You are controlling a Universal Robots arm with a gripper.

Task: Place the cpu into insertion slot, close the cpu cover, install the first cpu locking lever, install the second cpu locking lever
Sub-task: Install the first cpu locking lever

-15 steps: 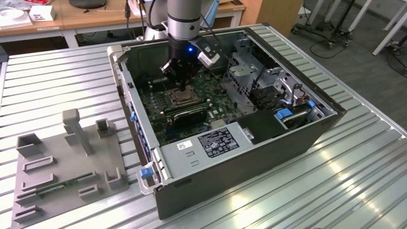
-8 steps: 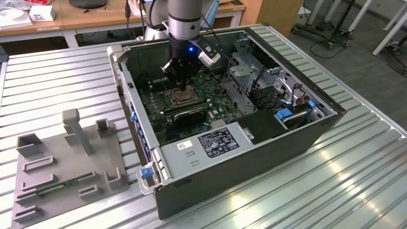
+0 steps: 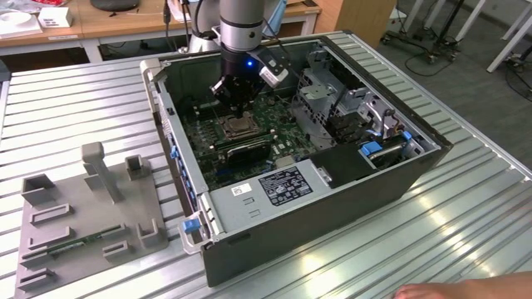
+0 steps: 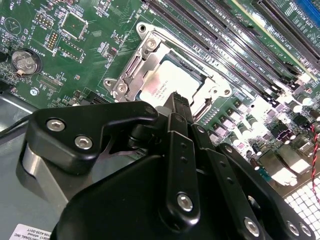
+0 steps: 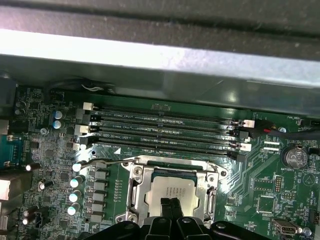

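The cpu (image 4: pixel 156 84) (image 5: pixel 176 186) lies flat in the insertion slot (image 3: pixel 237 128) on the green board inside the open computer case. The silver cpu cover (image 4: pixel 146 51) (image 5: pixel 135 185) lies down around it, and the chip's top shows through the cut-out. My gripper (image 4: pixel 176 98) (image 5: pixel 170 203) (image 3: pixel 239 113) points down at the chip. Its two black fingers are shut together with nothing between them, and their tips sit at the chip's edge. A thin metal locking lever (image 5: pixel 107 161) runs along the slot's side next to the memory slots.
Long black memory slots (image 5: pixel 165 131) lie beside the socket, with a row of capacitors (image 5: pixel 75 195) and a coin battery (image 5: pixel 294 156) nearby. A grey drive cage (image 3: pixel 320 93) and power supply (image 3: pixel 278 184) crowd the case. A grey fixture plate (image 3: pixel 83 212) lies at the exterior view's left; a hand (image 3: pixel 465 289) rests at the table's edge.
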